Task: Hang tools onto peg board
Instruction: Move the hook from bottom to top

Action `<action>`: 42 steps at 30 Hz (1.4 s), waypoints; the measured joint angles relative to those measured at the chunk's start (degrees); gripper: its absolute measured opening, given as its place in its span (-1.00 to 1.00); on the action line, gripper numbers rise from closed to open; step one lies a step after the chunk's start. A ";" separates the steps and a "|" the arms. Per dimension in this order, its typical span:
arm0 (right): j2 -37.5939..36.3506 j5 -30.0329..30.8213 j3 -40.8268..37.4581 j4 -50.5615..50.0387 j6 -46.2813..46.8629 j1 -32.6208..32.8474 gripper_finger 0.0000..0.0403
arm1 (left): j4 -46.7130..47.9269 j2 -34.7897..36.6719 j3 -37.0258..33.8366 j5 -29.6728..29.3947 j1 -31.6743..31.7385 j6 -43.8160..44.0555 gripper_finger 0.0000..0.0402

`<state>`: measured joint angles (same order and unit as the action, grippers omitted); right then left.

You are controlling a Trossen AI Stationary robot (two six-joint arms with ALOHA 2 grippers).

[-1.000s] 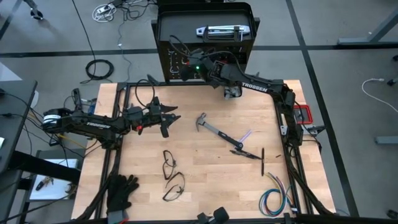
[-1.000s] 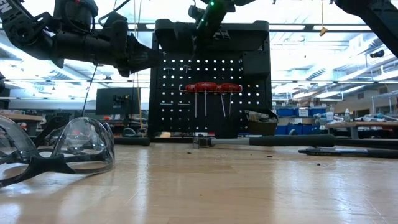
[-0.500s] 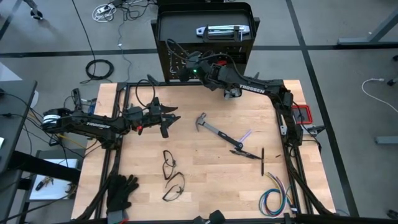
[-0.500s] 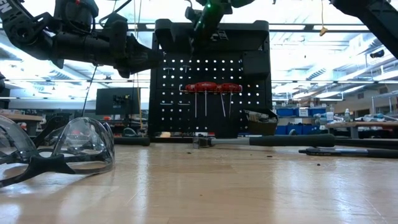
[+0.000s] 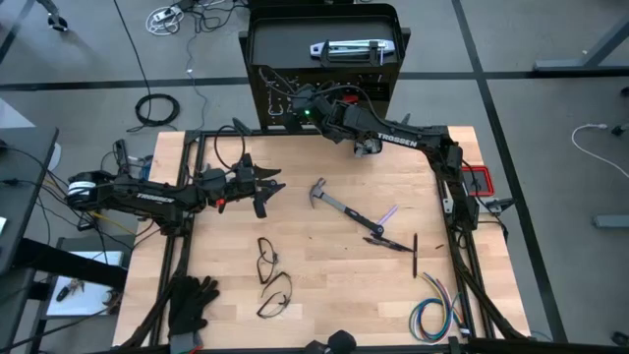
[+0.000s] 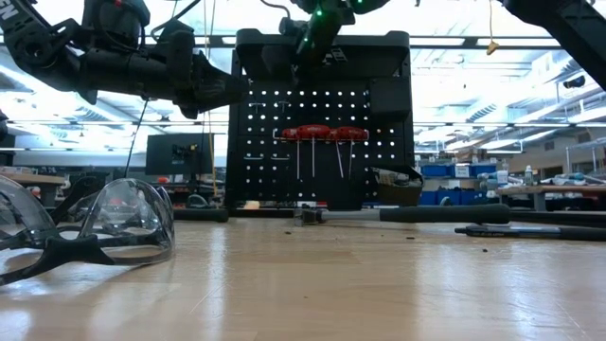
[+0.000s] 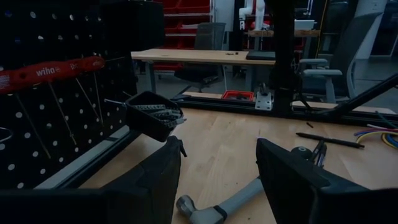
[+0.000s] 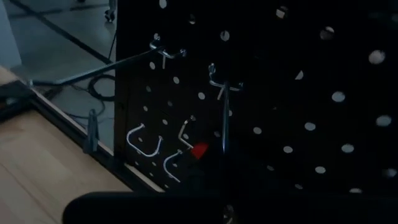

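Hanging step underway: right end effector [image 5: 295, 101], closed with nothing visibly held, is hovering at peg board [image 5: 324, 39] hooks, left end effector [image 5: 263, 187] is waiting open and empty, so hammer [image 5: 344, 211] on desk [image 5: 324, 285] needs grasping next.

- A robotics lab or workshop, by the look of it.
- Long workbenches [image 6: 559, 189] and shelves of blue bins [image 6: 445, 172] stand under strip ceiling lights.
- Red storage bins [image 7: 186, 9], office chairs [image 7: 208, 46] and another robot arm [image 7: 252, 11] show behind the wooden tabletop [image 5: 324, 261].
- Cables [image 5: 157, 110] coil on the grey floor at 11 o'clock.
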<state>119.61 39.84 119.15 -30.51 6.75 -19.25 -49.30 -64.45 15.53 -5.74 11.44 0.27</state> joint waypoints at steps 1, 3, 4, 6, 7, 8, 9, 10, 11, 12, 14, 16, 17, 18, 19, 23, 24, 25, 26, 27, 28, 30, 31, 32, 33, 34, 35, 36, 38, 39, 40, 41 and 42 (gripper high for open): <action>0.00 0.01 0.00 -0.02 -1.30 0.00 -0.96 | 0.01 -0.01 0.00 0.00 0.00 0.00 0.03; 0.00 0.03 0.00 -0.03 -3.68 0.00 -0.96 | -0.04 0.00 0.00 0.00 0.00 0.00 0.03; 0.00 0.03 0.00 -0.01 -4.56 0.00 -0.96 | 0.03 0.00 0.00 0.00 0.00 0.00 0.03; 0.00 0.14 0.00 0.01 -7.00 0.00 -0.96 | 0.06 0.00 0.00 0.00 0.00 0.00 0.03; 0.00 0.24 0.00 0.03 -8.22 0.00 -0.96 | 0.07 0.00 0.00 -0.01 0.00 0.00 0.03; 0.00 0.63 0.00 0.05 -8.84 0.00 -0.96 | 0.17 0.00 0.00 -0.01 0.00 0.00 0.03; 0.00 0.96 0.00 0.06 -9.11 0.00 -0.96 | 0.20 -0.02 0.00 0.00 0.00 -0.02 0.03; 0.02 1.11 0.00 0.06 -9.43 0.00 -0.96 | 0.18 -0.02 0.00 0.00 0.00 0.00 0.03; 0.02 1.13 0.00 0.06 -9.84 0.02 -0.96 | 0.17 -0.01 0.00 -0.01 0.00 0.00 0.03; 0.02 1.17 0.00 0.06 -10.64 0.00 -0.96 | 0.20 -0.01 0.00 -0.02 0.00 -0.01 0.03; 0.02 1.85 0.00 0.06 -13.00 0.02 -0.96 | 0.39 -0.01 0.00 -0.02 0.00 0.00 0.03; 0.07 2.79 -0.02 0.10 -15.14 0.07 -0.96 | 0.64 0.00 0.00 -0.02 0.00 0.00 0.03; 0.09 3.12 -0.04 0.24 -15.54 0.10 -0.96 | 0.68 0.00 0.00 -0.02 0.00 -0.02 0.03; 0.09 3.32 -0.07 0.55 -15.97 0.11 -0.96 | 0.70 -0.02 0.00 -0.02 0.00 0.00 0.03; 0.09 3.44 -0.07 0.95 -16.71 0.11 -0.96 | 0.70 0.00 0.00 -0.02 0.00 0.00 0.03; 0.09 3.82 -0.11 2.71 -18.21 0.11 -0.96 | 0.86 0.00 0.00 -0.03 0.00 0.00 0.03; 0.11 4.01 -0.11 3.13 -17.21 0.11 -0.96 | 0.89 0.00 0.00 -0.03 0.00 -0.01 0.03; 0.15 4.25 -0.11 3.62 -15.78 0.11 -0.96 | 0.92 0.00 0.00 -0.02 0.00 0.00 0.03; 0.15 4.54 -0.11 3.92 -14.36 0.11 -0.96 | 0.97 0.00 0.00 -0.02 0.00 0.01 0.03; 0.15 4.77 -0.11 4.05 -13.22 0.11 -0.96 | 1.00 0.00 0.00 -0.02 0.00 0.15 0.03; 0.15 5.23 -0.02 4.10 -12.03 0.11 -0.96 | 0.98 0.00 0.00 -0.02 0.00 0.28 0.03; 0.22 6.25 0.53 3.83 -8.94 0.14 -0.96 | 0.98 0.00 0.00 -0.02 0.00 0.39 0.03; 0.22 6.57 0.56 3.93 -7.45 0.19 -0.96 | 0.96 0.00 0.00 -0.02 0.00 0.51 0.03; 0.22 6.84 0.59 4.14 -5.98 0.23 -0.96 | 0.96 0.00 0.00 -0.02 0.00 0.88 0.03; 0.22 7.05 0.59 4.33 -4.62 0.26 -0.96 | 0.96 -0.01 0.00 -0.02 0.00 1.41 0.03; 0.22 7.17 0.59 4.41 -3.46 0.26 -0.96 | 0.91 0.00 0.00 -0.02 0.00 1.64 0.03; 0.22 7.23 0.59 4.53 -2.22 0.26 -0.96 | 0.83 0.00 0.00 -0.02 0.01 1.70 0.03; 0.22 7.25 0.61 4.77 -1.02 0.24 -0.96 | 0.83 -0.01 0.00 -0.02 0.01 1.70 0.03; 0.22 7.02 0.66 5.19 1.26 0.16 -0.96 | 0.89 0.00 0.00 -0.02 0.00 1.70 0.03; 0.22 6.47 0.70 5.43 2.19 0.03 -0.96 | 0.83 0.00 0.00 -0.02 0.00 1.68 0.03; 0.31 5.99 0.71 5.81 2.75 -0.11 -0.96 | 0.83 0.00 0.00 -0.02 0.00 1.66 0.03; 0.52 5.86 0.76 6.02 3.25 -0.21 -0.96 | 0.87 0.00 0.00 -0.02 0.00 1.68 0.03; 0.78 5.90 0.82 6.13 3.62 -0.24 -0.96 | 0.86 0.00 0.00 -0.02 0.00 1.67 0.03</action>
<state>120.39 45.74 119.97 -24.38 10.37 -19.49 -48.43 -64.45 15.53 -5.76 11.44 1.94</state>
